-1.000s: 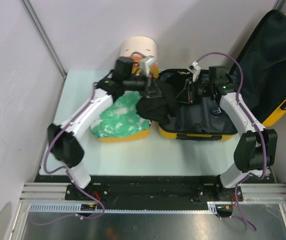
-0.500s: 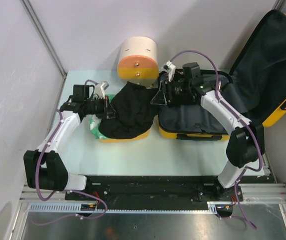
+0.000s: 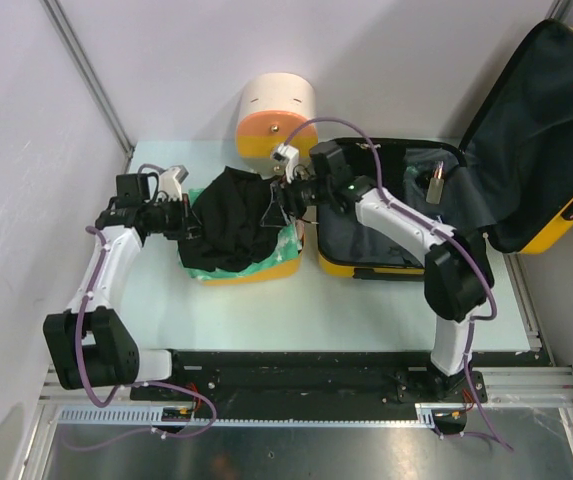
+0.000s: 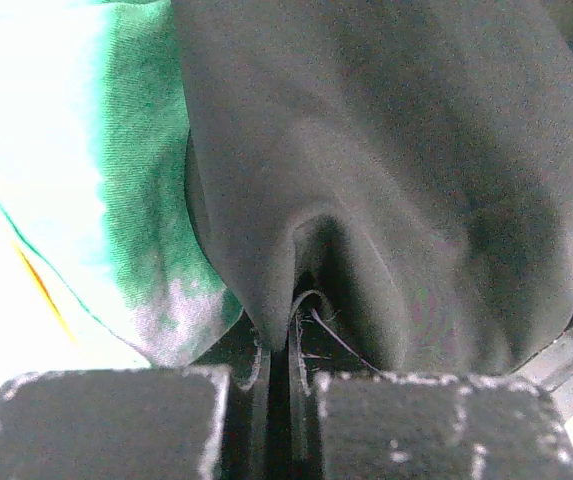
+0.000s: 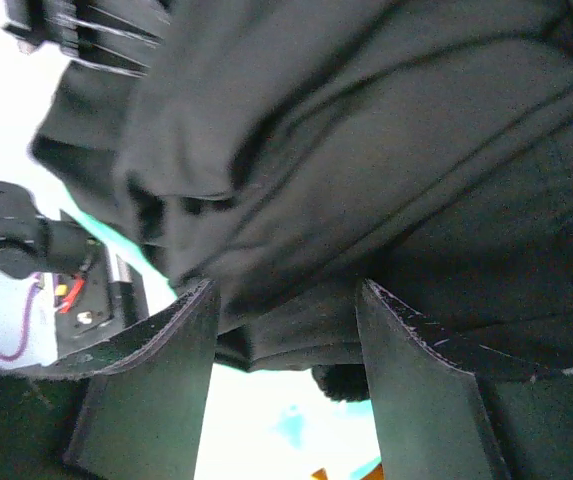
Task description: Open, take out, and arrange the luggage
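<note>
The luggage [image 3: 391, 268], a yellow hard-shell suitcase, lies open at the right with its dark-lined lid [image 3: 541, 120] propped against the wall. A black garment [image 3: 228, 230] lies heaped on green cloth [image 3: 266, 262] in the plain yellow tub [image 3: 256, 273] to the left of the suitcase. My left gripper [image 3: 188, 218] is shut on the garment's left edge; the left wrist view shows black cloth [image 4: 396, 150] pinched at the jaws [image 4: 276, 335]. At the garment's right edge my right gripper [image 3: 271, 205] is open, its fingers [image 5: 286, 300] straddling the black folds [image 5: 346, 120] without closing on them.
A cream-and-orange cylindrical container [image 3: 276, 115] stands at the back behind the tub. A small pale item [image 3: 434, 183] rests inside the suitcase's dark lining. Grey walls close in on the left and back. The green cloth [image 4: 86, 170] fills the left of the left wrist view.
The left gripper has drawn the black garment leftward onto the tub. The right gripper has swung from over the suitcase to the tub and opened.
</note>
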